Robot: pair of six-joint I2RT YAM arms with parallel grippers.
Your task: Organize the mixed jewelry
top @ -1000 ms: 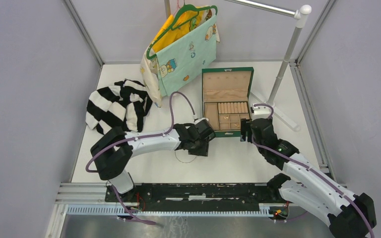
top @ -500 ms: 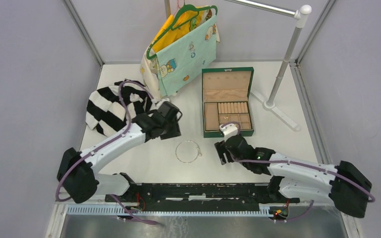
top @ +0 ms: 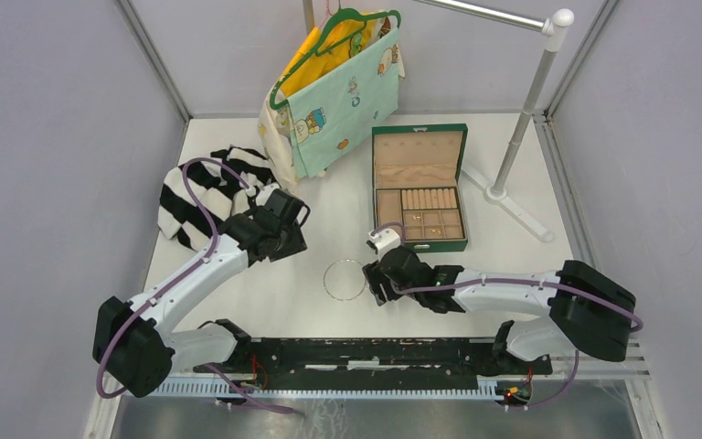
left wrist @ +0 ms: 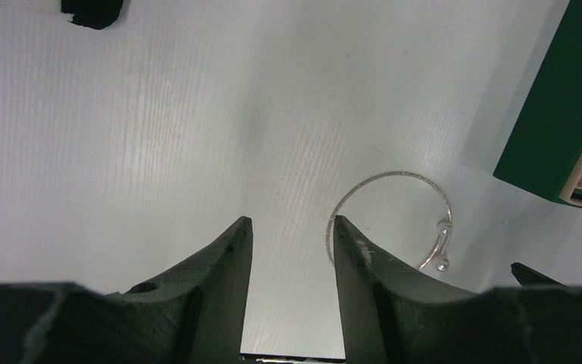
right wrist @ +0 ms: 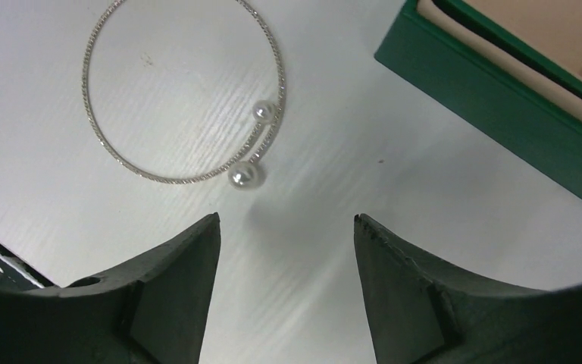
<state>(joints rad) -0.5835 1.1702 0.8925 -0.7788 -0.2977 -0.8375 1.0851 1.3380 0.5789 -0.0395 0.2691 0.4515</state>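
Observation:
A thin silver bangle [top: 345,279] with two pearl ends lies flat on the white table, in front of the open green jewelry box [top: 419,187]. My right gripper [top: 372,282] is open and empty just right of the bangle. In the right wrist view the bangle's pearls [right wrist: 244,176] lie just ahead of the open gripper [right wrist: 286,218], left of centre. My left gripper [top: 285,241] is open and empty, up and left of the bangle. In the left wrist view the bangle [left wrist: 394,174] lies ahead of the right fingertip, beside the gripper [left wrist: 291,221]. Any gold pieces in the box are too small to tell.
A black-and-white striped cloth [top: 210,187] lies at the back left. A pale green printed bag on a hanger [top: 338,87] hangs from a white rack whose pole and foot [top: 512,165] stand right of the box. The box's green wall shows in both wrist views [left wrist: 564,114] [right wrist: 500,83].
My left arm pulled back left, away from the bangle and box. My right arm swept from the box's front down and left to beside the bangle. The bangle is now uncovered.

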